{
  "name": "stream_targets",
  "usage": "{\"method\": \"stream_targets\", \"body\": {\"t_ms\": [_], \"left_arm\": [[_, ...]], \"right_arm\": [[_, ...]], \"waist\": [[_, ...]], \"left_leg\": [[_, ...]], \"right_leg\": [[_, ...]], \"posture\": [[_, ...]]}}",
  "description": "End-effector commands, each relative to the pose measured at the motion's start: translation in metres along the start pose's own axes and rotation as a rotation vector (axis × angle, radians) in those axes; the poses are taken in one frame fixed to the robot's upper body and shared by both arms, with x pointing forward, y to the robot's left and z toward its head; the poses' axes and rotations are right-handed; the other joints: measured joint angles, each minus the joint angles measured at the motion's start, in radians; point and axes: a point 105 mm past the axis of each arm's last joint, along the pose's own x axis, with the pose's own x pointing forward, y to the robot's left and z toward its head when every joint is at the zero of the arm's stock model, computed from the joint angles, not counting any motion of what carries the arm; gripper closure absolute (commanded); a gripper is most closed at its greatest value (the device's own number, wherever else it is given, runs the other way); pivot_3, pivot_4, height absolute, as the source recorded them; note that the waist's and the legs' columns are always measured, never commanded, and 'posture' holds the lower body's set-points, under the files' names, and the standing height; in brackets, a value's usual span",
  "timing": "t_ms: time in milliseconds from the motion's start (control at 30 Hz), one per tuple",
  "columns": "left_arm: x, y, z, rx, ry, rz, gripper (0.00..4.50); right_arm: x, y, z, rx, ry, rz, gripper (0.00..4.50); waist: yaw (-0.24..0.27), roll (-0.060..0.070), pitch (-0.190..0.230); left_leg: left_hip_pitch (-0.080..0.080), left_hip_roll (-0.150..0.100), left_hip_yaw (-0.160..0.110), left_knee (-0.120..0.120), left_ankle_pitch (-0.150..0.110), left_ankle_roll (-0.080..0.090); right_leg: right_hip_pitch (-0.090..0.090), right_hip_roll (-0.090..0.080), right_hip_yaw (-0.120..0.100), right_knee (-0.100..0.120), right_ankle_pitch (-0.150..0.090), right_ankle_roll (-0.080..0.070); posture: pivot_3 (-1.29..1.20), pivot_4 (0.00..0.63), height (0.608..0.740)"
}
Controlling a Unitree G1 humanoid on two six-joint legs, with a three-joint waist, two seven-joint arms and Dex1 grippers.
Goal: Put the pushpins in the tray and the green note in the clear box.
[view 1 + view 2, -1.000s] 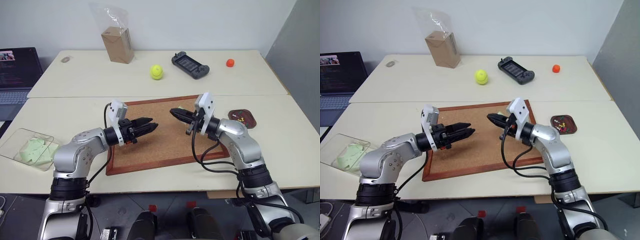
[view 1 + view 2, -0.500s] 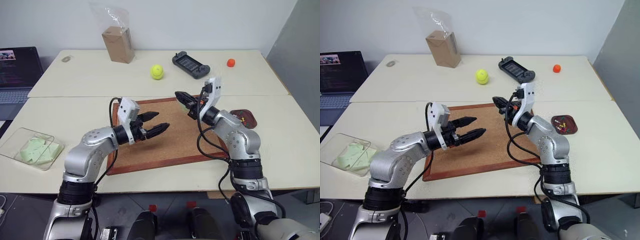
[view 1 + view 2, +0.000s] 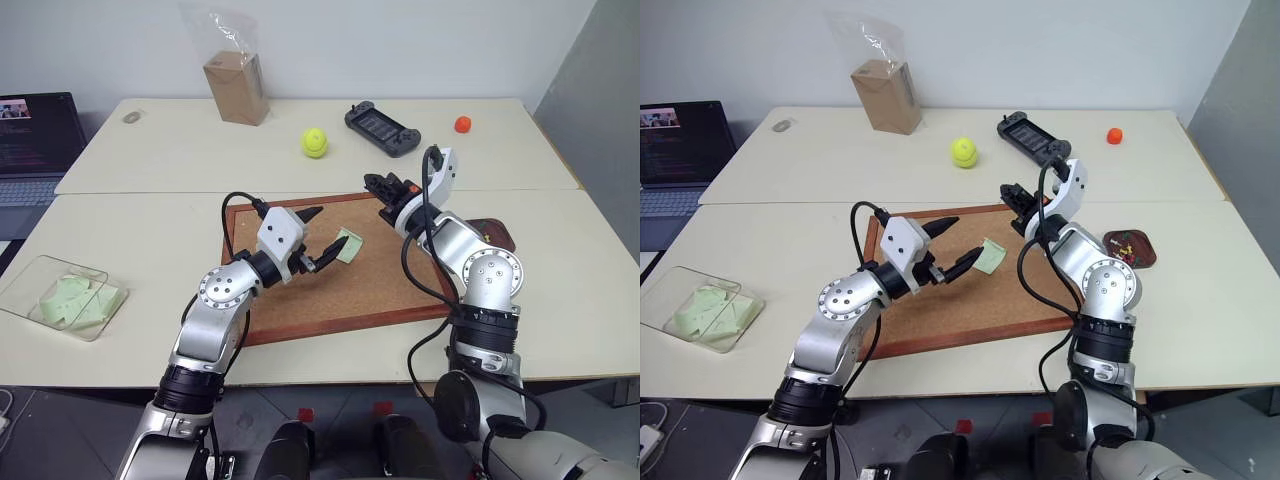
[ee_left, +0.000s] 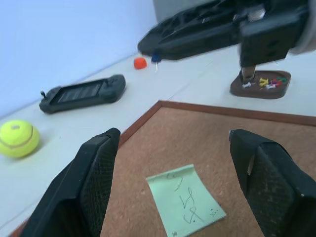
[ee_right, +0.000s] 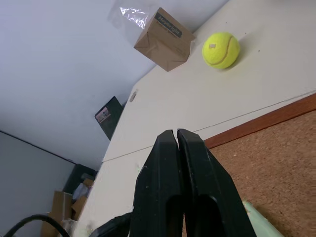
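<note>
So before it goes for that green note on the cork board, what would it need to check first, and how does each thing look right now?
1. Left gripper open: ok, its fingers stand wide apart.
2. Left gripper lined up with the green note: ok, in the left wrist view the note lies between the two fingers, not yet touched.
3. Note free of pins: cannot tell; it shows pen marks and tiny dots, no pin head.
4. Right gripper out of the way: ok, it is shut, over the cork board's far edge, a blue pushpin at its tip.
5. Clear box ready: ok, it is open on the table's left end, green slips already inside.
6. Tray: ok, pins inside.
</note>
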Motion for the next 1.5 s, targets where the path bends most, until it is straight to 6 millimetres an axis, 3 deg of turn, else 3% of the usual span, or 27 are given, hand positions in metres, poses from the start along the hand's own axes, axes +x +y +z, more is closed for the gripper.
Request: {"method": "stream_targets", "body": {"t_ms": [33, 233, 400, 533, 600, 800, 967, 1267, 1367, 1500], "left_arm": [[-0.015, 0.027, -0.008, -0.119, 0.079, 0.040, 0.77], [-0.022, 0.016, 0.006, -0.241, 0.083, -0.128, 0.77], [-0.024, -0.004, 0.019, -0.264, 0.082, -0.286, 0.77], [-0.017, -0.025, 0.030, -0.181, 0.076, -0.431, 0.77], [-0.010, -0.030, 0.032, -0.123, 0.068, -0.455, 0.77], [0.019, -0.042, 0.039, -0.023, 0.010, -0.522, 0.77], [0.028, -0.046, 0.037, -0.021, -0.004, -0.527, 0.77], [0.019, -0.044, 0.029, -0.028, 0.020, -0.514, 0.77], [0.018, -0.041, 0.029, -0.028, 0.021, -0.498, 0.76], [0.018, -0.041, 0.028, -0.027, 0.026, -0.487, 0.76]], "right_arm": [[-0.018, 0.007, 0.000, -0.415, 0.031, 0.089, 4.50], [-0.031, -0.010, -0.002, -0.504, 0.034, 0.076, 4.50], [-0.049, -0.030, 0.011, -0.637, -0.003, -0.006, 4.50], [-0.078, -0.082, 0.037, -0.746, -0.035, -0.242, 4.50], [-0.086, -0.097, 0.044, -0.766, -0.043, -0.310, 4.50], [-0.099, -0.149, 0.059, -0.648, -0.057, -0.466, 4.50], [-0.096, -0.166, 0.061, -0.622, -0.047, -0.484, 4.50], [-0.089, -0.180, 0.066, -0.593, -0.062, -0.509, 4.50], [-0.088, -0.182, 0.068, -0.594, -0.062, -0.514, 3.88], [-0.089, -0.184, 0.068, -0.599, -0.061, -0.517, 2.74]], "waist": [[-0.004, 0.000, 0.000], [-0.019, 0.000, 0.000], [-0.018, 0.000, 0.000], [-0.010, 0.000, 0.000], [0.000, 0.000, 0.000], [-0.001, 0.000, 0.000], [-0.011, 0.000, 0.000], [-0.013, 0.000, 0.000], [-0.013, 0.000, 0.000], [-0.013, 0.000, 0.000]], "left_leg": [[0.000, 0.000, 0.000, 0.000, 0.000, 0.000], [-0.002, 0.000, -0.001, 0.000, 0.000, 0.000], [-0.002, 0.001, -0.001, 0.000, 0.000, 0.000], [-0.002, 0.000, 0.000, 0.001, 0.000, 0.000], [-0.002, -0.001, 0.000, 0.001, 0.000, 0.000], [-0.001, 0.000, 0.007, 0.001, 0.000, 0.000], [0.000, 0.000, 0.009, 0.001, 0.000, 0.000], [-0.001, 0.000, 0.009, 0.001, 0.000, 0.000], [-0.001, 0.000, 0.008, 0.001, 0.000, 0.000], [-0.001, 0.000, 0.008, 0.001, 0.000, 0.000]], "right_leg": [[0.000, 0.000, 0.000, 0.000, 0.000, 0.000], [-0.001, 0.001, -0.001, 0.000, 0.000, 0.000], [-0.001, 0.001, 0.000, 0.000, 0.000, 0.000], [0.000, 0.000, 0.000, -0.001, 0.000, 0.000], [0.000, 0.000, 0.000, -0.002, 0.000, 0.000], [0.001, 0.001, 0.001, -0.001, 0.000, 0.000], [0.000, 0.002, 0.002, -0.001, 0.000, 0.000], [0.000, 0.001, 0.002, -0.001, 0.000, 0.000], [0.000, 0.001, 0.002, -0.001, 0.000, 0.000], [0.000, 0.000, 0.002, -0.001, 0.000, 0.000]], "posture": [[0.00, 0.150, 0.740], [0.00, 0.150, 0.740], [0.00, 0.150, 0.740], [0.00, 0.150, 0.740], [0.00, 0.150, 0.740], [0.00, 0.150, 0.740], [0.00, 0.150, 0.740], [0.00, 0.150, 0.740], [0.00, 0.150, 0.740], [0.00, 0.150, 0.740]]}}
